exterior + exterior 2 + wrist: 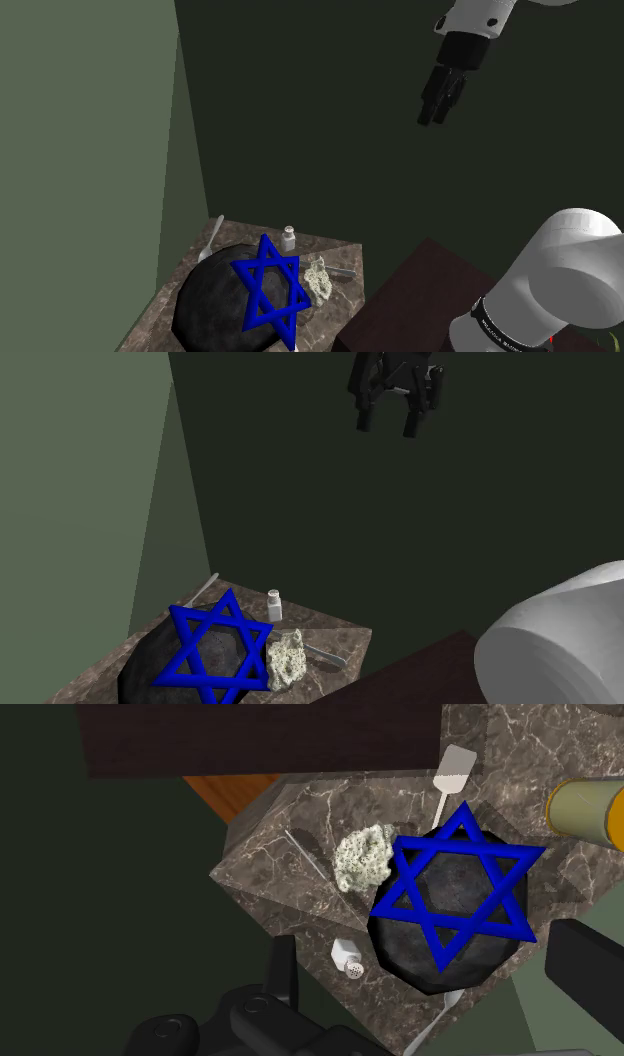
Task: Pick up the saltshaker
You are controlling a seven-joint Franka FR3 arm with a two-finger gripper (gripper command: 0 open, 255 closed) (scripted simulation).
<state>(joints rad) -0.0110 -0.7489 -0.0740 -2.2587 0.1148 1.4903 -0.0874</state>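
Note:
The saltshaker point(289, 238) is a small white bottle with a perforated cap, standing upright on a marble table point(341, 252) near its far edge. It also appears as the saltshaker point(274, 604) and the saltshaker point(347, 957), just beside a black round slab point(470, 949). My black gripper point(433, 118) hangs high above the table, well clear of everything. In the second exterior view the gripper point(387, 427) is open, its two fingers apart with nothing between them. The wrist view looks down past the gripper point(430, 954) onto the table.
A blue six-pointed star frame point(270, 290) lies on the black slab point(215, 300). A pale lumpy object point(318, 278) and a knife point(345, 271) lie beside them, a spoon point(210, 240) at the far corner. A spatula point(452, 769) and a yellow cylinder point(585, 812) sit further along. The dark stand point(420, 290) adjoins the table.

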